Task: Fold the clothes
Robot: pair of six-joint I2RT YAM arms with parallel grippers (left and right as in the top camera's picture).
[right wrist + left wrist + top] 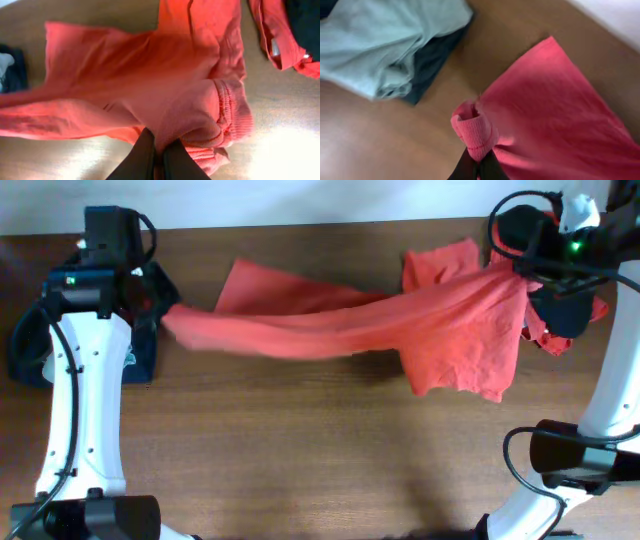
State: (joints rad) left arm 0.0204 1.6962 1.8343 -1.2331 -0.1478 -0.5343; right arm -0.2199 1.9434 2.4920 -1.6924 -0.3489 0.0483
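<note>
The orange-red T-shirt has no fold in it yet. It is stretched and twisted above the tabletop from 9 o'clock to 2 o'clock, bunched along its middle, with one loose part spread toward 4 o'clock. The left jaws are closed tight on a rolled bit of its edge at the 9 o'clock end. The right jaws are clamped on a gathered ribbed edge at 2 o'clock.

It looks as though it must be laid flat first, so nearly all the work is left. A pale grey-green garment lies over a navy garment at 9 o'clock, near the left grip. A second red garment and a black garment sit at 3 o'clock. Both heaps crowd the spreading room.
</note>
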